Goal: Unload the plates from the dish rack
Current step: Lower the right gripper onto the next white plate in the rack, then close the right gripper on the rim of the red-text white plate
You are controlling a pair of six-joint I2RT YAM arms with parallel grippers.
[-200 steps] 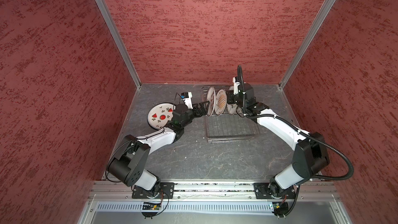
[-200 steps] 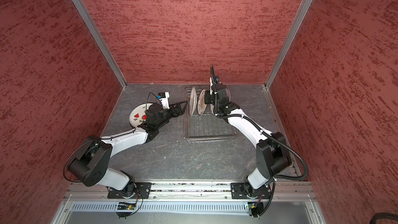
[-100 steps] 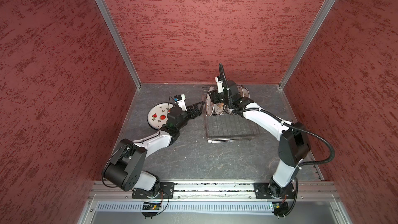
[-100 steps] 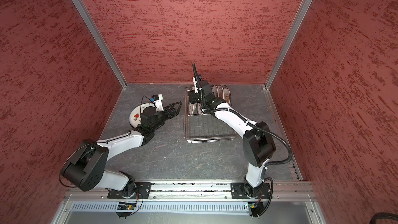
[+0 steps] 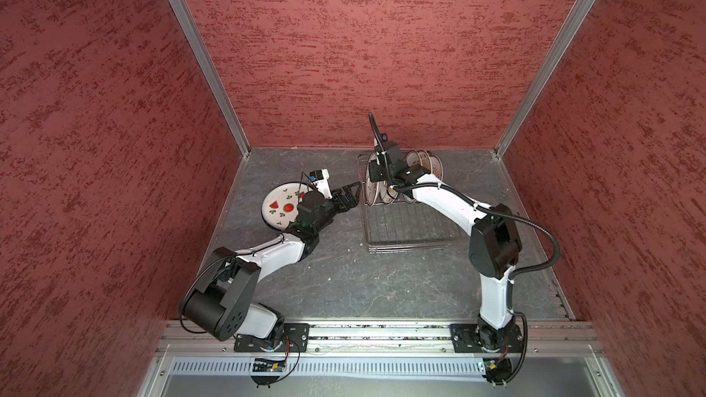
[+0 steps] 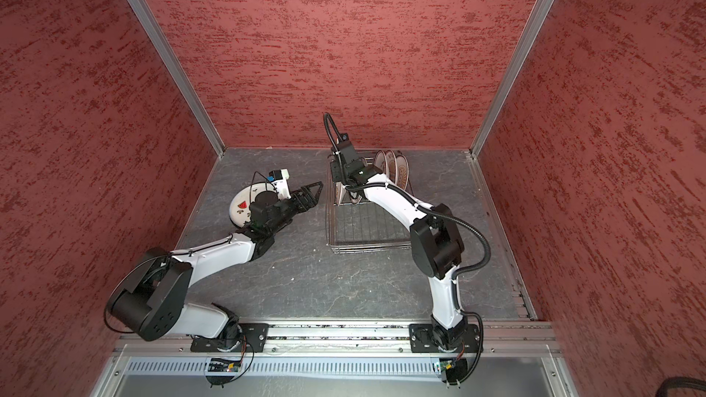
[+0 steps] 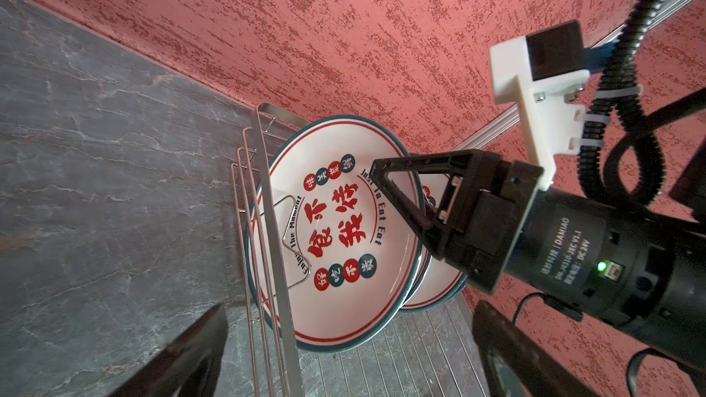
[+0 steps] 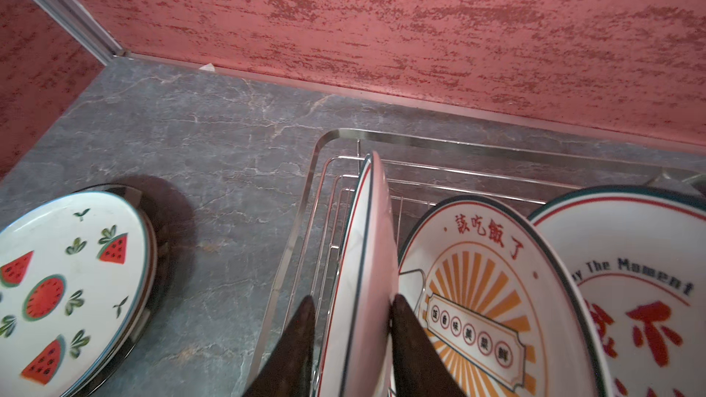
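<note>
Wire rack, upright plates inside; left end effector apart, right end effector unclear.

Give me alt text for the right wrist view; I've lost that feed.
The right gripper straddles the rim of an edge-on plate at the end of the dish rack; whether it is pinching firmly is unclear. A sunburst plate and a red-character plate lean next to it, and a watermelon plate lies flat outside the rack.
</note>
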